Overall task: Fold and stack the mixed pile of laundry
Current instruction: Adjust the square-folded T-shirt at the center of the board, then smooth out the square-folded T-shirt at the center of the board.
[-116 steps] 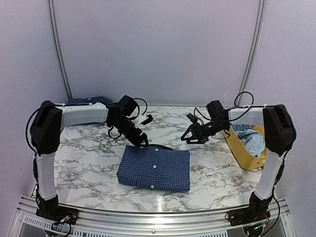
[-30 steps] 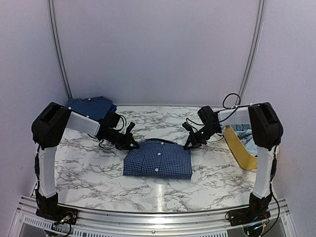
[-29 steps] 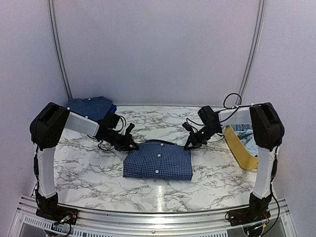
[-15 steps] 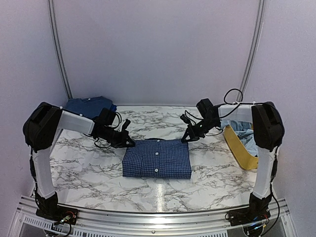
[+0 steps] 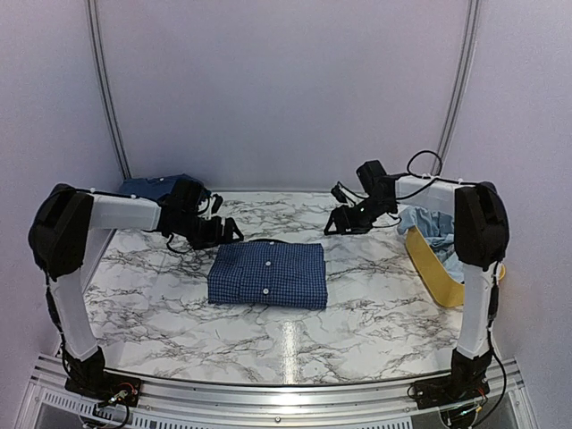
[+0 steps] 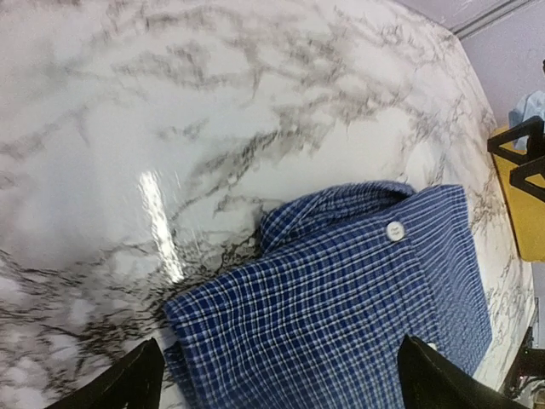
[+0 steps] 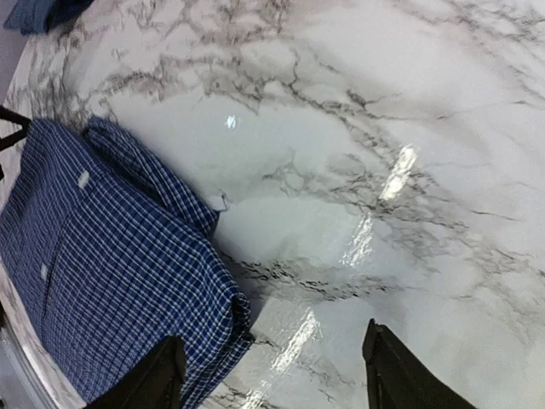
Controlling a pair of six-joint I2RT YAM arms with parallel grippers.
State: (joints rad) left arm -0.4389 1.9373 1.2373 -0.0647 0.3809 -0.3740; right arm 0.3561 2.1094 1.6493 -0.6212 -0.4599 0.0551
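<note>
Navy small-check shirt [image 5: 268, 273], folded into a flat soft rectangle with white buttons facing up, is lying mid-tabletop [image 5: 161, 299] on glossy grey-veined marble. Left tool [image 5: 229, 234] is hovering near its collar corner, fingers [image 6: 136, 383] spread wide, gripping nothing. Right tool [image 5: 334, 225] is gaping likewise near the opposite corner. Dark-blue piece [image 5: 147, 186] is sitting back-left. Light-blue garment [image 5: 427, 220] is slumping, crumpled, in the yellow plastic tub [image 5: 433, 273].
</note>
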